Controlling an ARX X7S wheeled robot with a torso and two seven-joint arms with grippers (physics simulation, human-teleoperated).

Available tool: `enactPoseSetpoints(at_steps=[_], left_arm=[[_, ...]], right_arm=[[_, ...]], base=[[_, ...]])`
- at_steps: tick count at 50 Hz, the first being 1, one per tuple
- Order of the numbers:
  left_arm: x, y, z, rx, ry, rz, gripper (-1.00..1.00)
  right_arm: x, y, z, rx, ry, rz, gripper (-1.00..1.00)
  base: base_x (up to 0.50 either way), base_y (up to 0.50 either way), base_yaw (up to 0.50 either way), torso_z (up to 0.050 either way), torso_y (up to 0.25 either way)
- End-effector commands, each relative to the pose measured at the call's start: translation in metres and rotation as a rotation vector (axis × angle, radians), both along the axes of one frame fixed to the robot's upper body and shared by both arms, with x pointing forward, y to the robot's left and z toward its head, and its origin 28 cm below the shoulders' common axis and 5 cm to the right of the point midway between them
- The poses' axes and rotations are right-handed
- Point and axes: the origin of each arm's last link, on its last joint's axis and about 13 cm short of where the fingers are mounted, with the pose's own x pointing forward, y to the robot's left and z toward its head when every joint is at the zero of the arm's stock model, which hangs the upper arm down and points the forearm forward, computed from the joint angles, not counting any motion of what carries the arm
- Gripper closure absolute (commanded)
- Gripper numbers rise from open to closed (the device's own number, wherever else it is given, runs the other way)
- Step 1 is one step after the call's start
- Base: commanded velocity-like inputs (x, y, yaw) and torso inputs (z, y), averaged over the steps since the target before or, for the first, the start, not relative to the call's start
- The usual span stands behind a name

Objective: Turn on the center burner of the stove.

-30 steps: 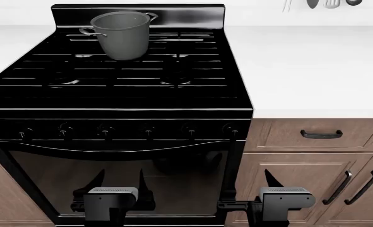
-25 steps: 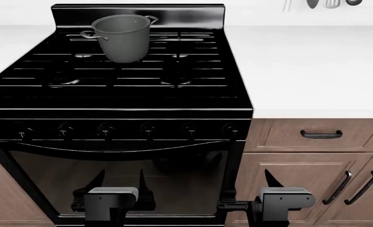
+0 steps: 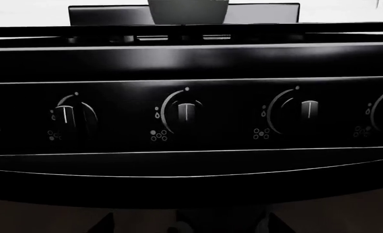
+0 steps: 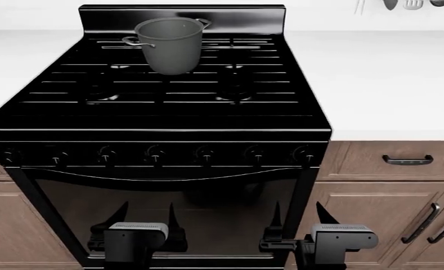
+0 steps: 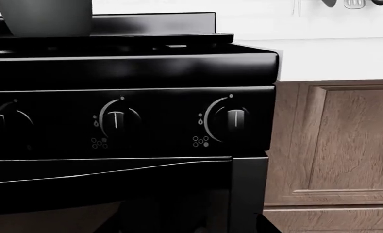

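The glossy black stove [image 4: 169,107] fills the middle of the head view, with bar grates on top and a row of small black knobs [image 4: 156,153] along its front above the dark glass oven door [image 4: 169,208]. My left gripper [image 4: 145,218] and right gripper [image 4: 300,217] are both open and empty, low in front of the oven door and below the knob row. The left wrist view shows several knobs close up, one at its middle [image 3: 186,111]. The right wrist view shows the rightmost knobs [image 5: 235,118] and the stove's right edge.
A grey pot [image 4: 169,45] stands on the back grates. White countertop [image 4: 387,73] flanks the stove. Brown cabinets with dark handles [image 4: 407,160] are to the right, and more are at lower left [image 4: 4,225]. Utensils [image 4: 409,4] hang at the upper right.
The stove now sits further right in the head view, so the view has shifted left. Both grippers stay low and open in front of the oven door.
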Motion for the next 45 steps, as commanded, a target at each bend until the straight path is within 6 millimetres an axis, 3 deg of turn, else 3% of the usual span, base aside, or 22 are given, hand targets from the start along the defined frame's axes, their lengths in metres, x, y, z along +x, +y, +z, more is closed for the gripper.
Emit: enactPoseSetpoints(at_steps=[1, 45], left_arm=[[-0.0001, 0.0002, -0.0004, 0.006, 0.008, -0.003, -1.0], [-0.0002, -0.0001, -0.0011, 0.018, 0.021, -0.003, -1.0]], right_arm=[[-0.0007, 0.0005, 0.0002, 0.003, -0.003, 0.0, -1.0], [-0.001, 0.001, 0.0004, -0.003, -0.003, 0.004, -1.0]], base=[[0.0, 0.36, 0.0, 0.0, 0.0], [0.0, 0.28, 0.0, 0.0, 0.0]])
